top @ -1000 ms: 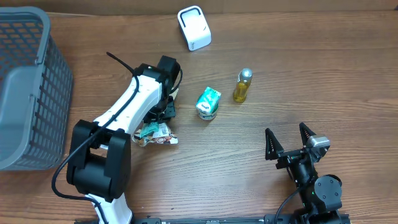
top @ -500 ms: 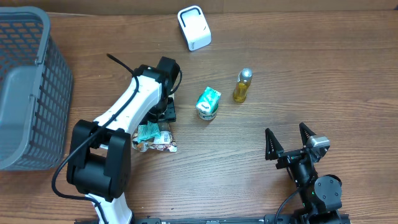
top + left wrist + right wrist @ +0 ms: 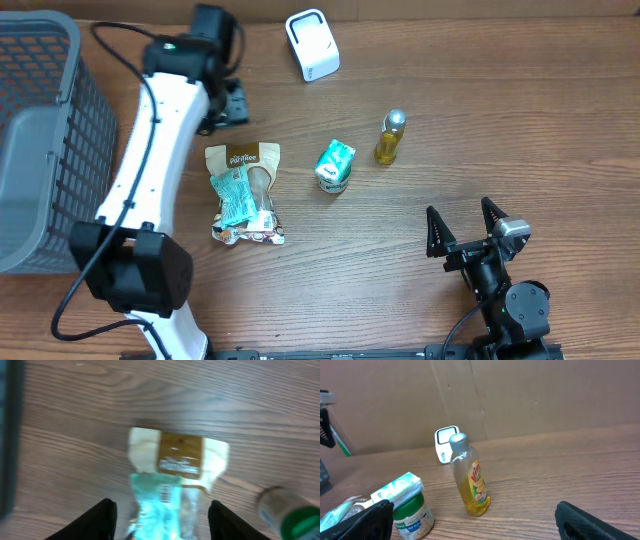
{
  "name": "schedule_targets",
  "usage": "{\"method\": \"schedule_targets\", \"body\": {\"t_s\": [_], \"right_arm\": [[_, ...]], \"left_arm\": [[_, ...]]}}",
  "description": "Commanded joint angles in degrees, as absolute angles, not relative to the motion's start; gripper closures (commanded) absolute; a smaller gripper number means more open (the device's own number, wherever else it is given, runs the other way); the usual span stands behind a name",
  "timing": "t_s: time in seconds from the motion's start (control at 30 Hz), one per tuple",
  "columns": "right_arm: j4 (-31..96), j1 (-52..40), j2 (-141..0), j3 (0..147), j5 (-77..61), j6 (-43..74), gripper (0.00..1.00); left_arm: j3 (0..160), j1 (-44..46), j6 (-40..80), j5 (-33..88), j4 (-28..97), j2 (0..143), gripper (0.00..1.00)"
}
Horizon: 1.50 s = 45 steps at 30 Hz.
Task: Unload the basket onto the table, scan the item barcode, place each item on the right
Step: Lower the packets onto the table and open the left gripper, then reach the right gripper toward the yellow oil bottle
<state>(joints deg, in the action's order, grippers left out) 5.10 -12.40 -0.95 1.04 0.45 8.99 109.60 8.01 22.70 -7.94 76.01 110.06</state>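
Snack bag [image 3: 245, 195] lies flat on the table [image 3: 420, 130] with bare wood all round its edges, a small jar [image 3: 335, 167] near its right side. The left gripper [image 3: 232, 100] hangs beyond the bag's top edge, fingers spread, holding nothing. The right gripper [image 3: 465, 228] stands wide apart and empty near the table's front edge.

A: What's on the surface [image 3: 500, 110] besides the job stuff?
B: Grey mesh basket [image 3: 92, 130] at the far left edge, only partly in frame. Small jar [image 3: 415, 519] mid-surface, upright, green lid. A teal-and-white pack [image 3: 395, 492] sits on top of it, tilted.
A: Bottle?
B: Bottle [image 3: 391, 138] just right of the jar, not touching, upright. Yellow liquid, silver cap, red-and-yellow label.
A: Background?
B: Brown cardboard [image 3: 545, 395] wall behind the surface. The surface itself is brown wood grain.
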Motion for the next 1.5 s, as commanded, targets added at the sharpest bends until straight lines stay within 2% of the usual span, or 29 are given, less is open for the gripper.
{"method": "schedule_targets", "body": {"t_s": [0.0,0.17,0.2,0.27,0.3,1.47], "right_arm": [[4.8,-12.3,-0.7,0.5,0.9,9.2,0.0],[4.8,-12.3,-0.7,0.5,0.9,9.2,0.0],[4.8,-12.3,-0.7,0.5,0.9,9.2,0.0],[4.8,-12.3,-0.7,0.5,0.9,9.2,0.0],[4.8,-12.3,-0.7,0.5,0.9,9.2,0.0],[4.6,-12.3,-0.7,0.5,1.3,9.2,0.0]], "left_arm": [[110.7,3.8,16.7,-7.9,76.4,109.8,0.38],[110.7,-1.8,16.2,-8.1,75.0,109.8,0.32],[110.7,-2.6,16.2,-8.1,74.7,109.8,0.27],[110.7,-3.7,16.3,-8.1,74.6,109.8,0.07],[110.7,-4.1,16.3,-7.9,74.5,109.8,0.0],[110.7,-4.1,16.3,-7.4,74.5,109.8,0.0]]}}
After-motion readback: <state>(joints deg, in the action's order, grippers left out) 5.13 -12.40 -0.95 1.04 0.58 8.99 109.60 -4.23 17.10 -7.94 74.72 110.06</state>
